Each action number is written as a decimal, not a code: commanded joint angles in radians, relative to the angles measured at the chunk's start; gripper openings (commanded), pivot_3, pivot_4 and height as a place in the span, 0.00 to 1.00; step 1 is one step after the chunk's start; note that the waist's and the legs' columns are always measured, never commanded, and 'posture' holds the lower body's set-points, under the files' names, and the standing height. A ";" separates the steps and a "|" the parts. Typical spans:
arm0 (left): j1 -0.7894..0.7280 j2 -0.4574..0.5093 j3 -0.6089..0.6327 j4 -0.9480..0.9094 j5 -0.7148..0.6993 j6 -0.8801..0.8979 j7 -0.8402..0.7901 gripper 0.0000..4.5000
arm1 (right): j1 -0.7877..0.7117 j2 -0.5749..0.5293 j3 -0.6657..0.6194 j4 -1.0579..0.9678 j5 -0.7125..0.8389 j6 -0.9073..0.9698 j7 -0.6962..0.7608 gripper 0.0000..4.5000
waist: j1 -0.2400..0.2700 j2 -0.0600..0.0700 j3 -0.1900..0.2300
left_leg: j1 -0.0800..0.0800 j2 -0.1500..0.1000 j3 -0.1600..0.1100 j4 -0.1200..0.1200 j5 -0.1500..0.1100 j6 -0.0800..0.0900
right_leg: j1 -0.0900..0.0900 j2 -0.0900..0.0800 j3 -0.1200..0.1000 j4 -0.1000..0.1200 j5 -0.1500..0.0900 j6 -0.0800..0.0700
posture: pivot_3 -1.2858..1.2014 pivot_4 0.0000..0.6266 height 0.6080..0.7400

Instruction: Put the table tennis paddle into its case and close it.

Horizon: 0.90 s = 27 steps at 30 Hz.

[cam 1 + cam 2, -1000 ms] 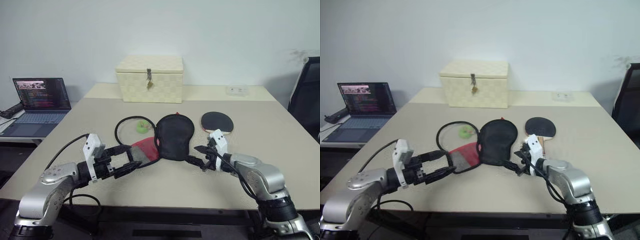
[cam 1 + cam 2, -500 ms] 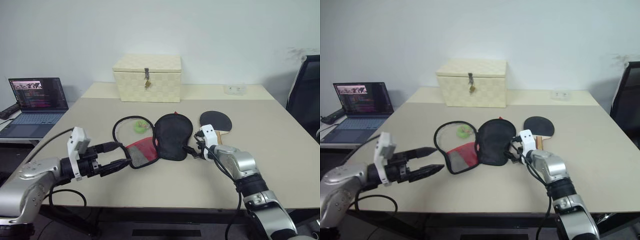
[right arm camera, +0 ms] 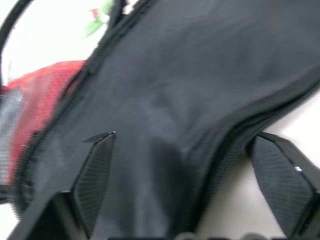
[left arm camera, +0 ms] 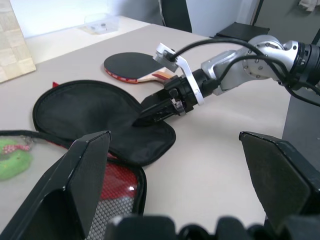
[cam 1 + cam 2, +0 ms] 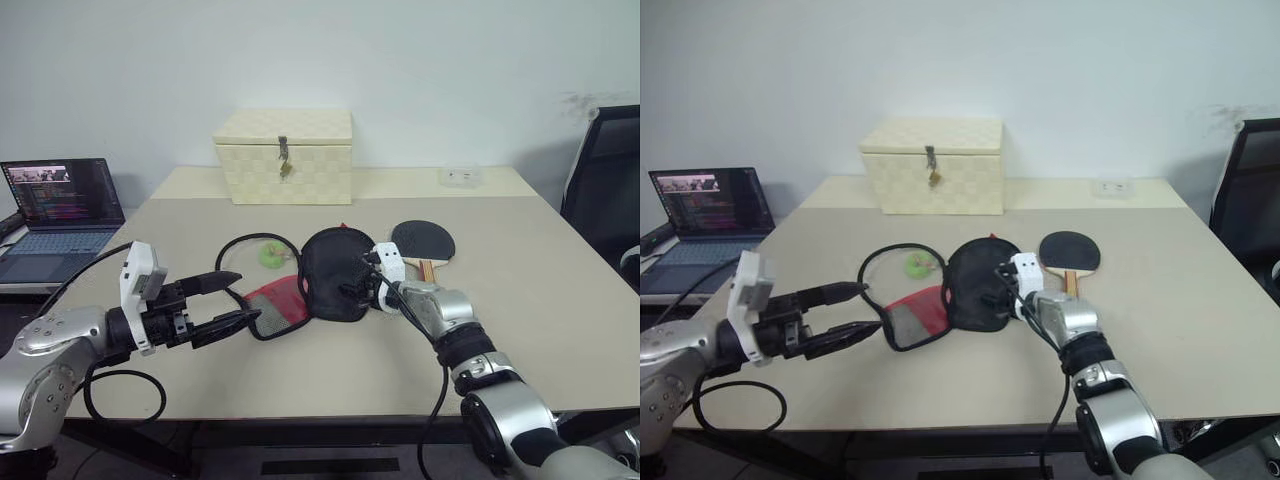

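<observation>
Right tool (image 5: 362, 283) newly at case (image 5: 335, 272)

Even, soft indoor light with faint shadows on the desk (image 5: 560, 300); the right wrist view is blurred.

The table (image 5: 520, 300) has a plain beige top. Lying directly on it: the case (image 5: 335, 272), opened flat near the centre, its black flap beside a red and mesh panel; the table tennis paddle (image 5: 421, 240), just right of the case, rubber blade flat on the top; the black rim of the case's left half, encircling a small green object (image 5: 270, 255). A cream checkered box (image 5: 284, 155) and a small clear container (image 5: 460, 176) stand at the far edge
</observation>
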 commanded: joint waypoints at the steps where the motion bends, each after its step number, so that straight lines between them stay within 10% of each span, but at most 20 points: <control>1: -0.002 0.014 0.032 -0.017 0.002 -0.029 -0.004 1.00 | -0.043 0.024 -0.047 0.012 0.035 0.004 -0.002 0.71 | 0.000 0.000 0.000 | 0.000 0.000 0.000 0.000 0.000 0.000 | 0.000 0.000 0.000 0.000 0.000 0.000 | 0.52 0.24 1.00; 10: -0.025 0.011 0.009 -0.025 0.004 -0.031 0.017 1.00 | -0.103 0.067 -0.210 0.081 0.140 0.062 -0.090 0.00 | 0.001 0.000 0.000 | 0.000 0.000 0.000 0.000 0.000 0.000 | 0.000 0.000 0.000 0.000 0.000 0.000 | 0.52 0.24 1.00; 27: -0.136 0.025 -0.052 -0.012 0.004 0.007 0.027 1.00 | -0.103 0.049 -0.309 0.061 0.153 -0.045 -0.232 0.00 | 0.001 0.000 0.000 | -0.001 0.000 0.003 0.000 0.000 0.000 | 0.000 0.000 0.000 0.000 0.000 0.000 | 0.52 0.24 1.00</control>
